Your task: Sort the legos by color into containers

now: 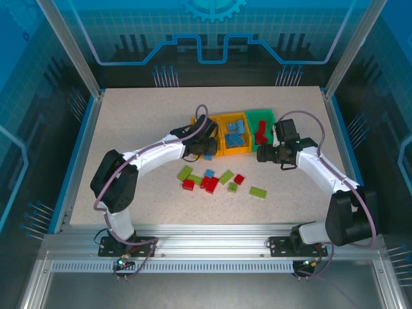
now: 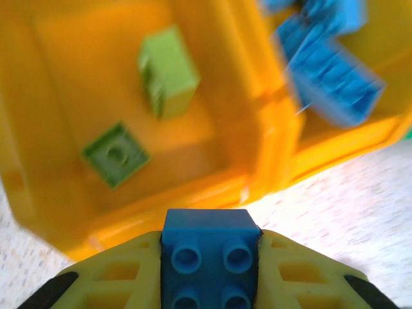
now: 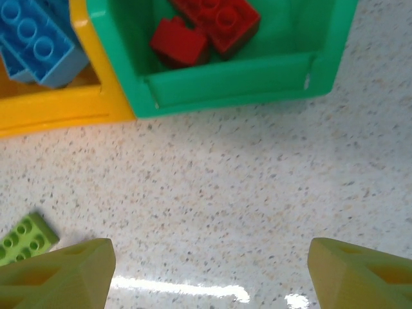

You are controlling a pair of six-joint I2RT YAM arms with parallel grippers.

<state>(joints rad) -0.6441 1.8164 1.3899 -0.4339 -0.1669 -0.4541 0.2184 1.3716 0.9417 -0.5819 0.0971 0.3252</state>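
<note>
Left gripper [image 2: 209, 273]: my jaws are clamped on the two side walls of a blue brick [image 2: 207, 233], its studs facing the wrist camera. It hangs just outside the near rim of the left bin [image 2: 64, 64].
Left bin: orange-yellow, holding two lime green bricks [image 2: 168, 71] that lie apart from each other.
Middle bin [image 2: 347, 151]: orange-yellow and piled with blue bricks [image 2: 328, 71]. I judge my held brick belongs here, one compartment to the right of where I hover.
Handling: these bricks look light, rigid and slick. The flat side walls give the pads the best purchase; a grip on studs or corners could let one twist out.
Loose pile [image 1: 211, 185]: red, blue and green bricks scattered on the table [image 1: 129, 122] just in front of the bins, between my two arms.
Green bin [image 3: 232, 87]: at the right end of the row, with two red bricks [image 3: 206, 29] inside.
Right gripper [image 3: 209, 264]: jaws wide apart with nothing between them, over bare table just in front of the green bin.
Next pick, my view: take a brick across its short width, choosing one that lies clear of its neighbours.
</note>
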